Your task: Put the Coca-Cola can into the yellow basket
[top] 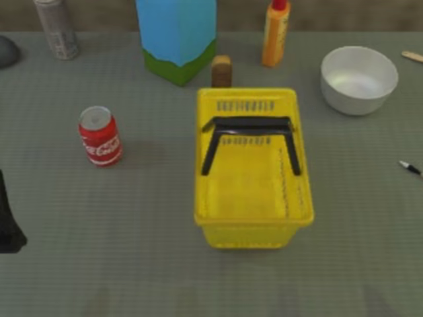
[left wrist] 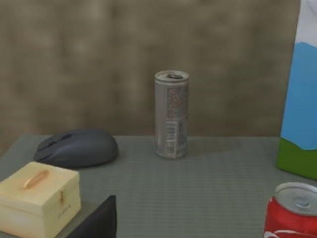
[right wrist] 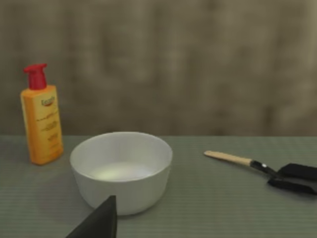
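The red Coca-Cola can point(top: 100, 135) stands upright on the left part of the table, apart from everything else. Its silver top also shows in the left wrist view point(left wrist: 294, 210). The yellow basket point(top: 206, 158) sits at the middle, its black handles folded across the far half, nothing inside. My left gripper point(top: 8, 224) is parked at the left edge, nearer the front than the can; one dark finger point(left wrist: 101, 220) shows with bare table beside it. Only one finger point(right wrist: 101, 220) of the right gripper shows, in front of the white bowl.
Along the back stand a grey patterned can point(top: 58, 26), a blue and green carton point(top: 177, 39), a brown block point(top: 221, 70) and an orange bottle point(top: 275, 33). A white bowl point(top: 359, 79) is at the back right. A grey mouse point(left wrist: 79, 148) and a cream box point(left wrist: 37, 198) lie far left.
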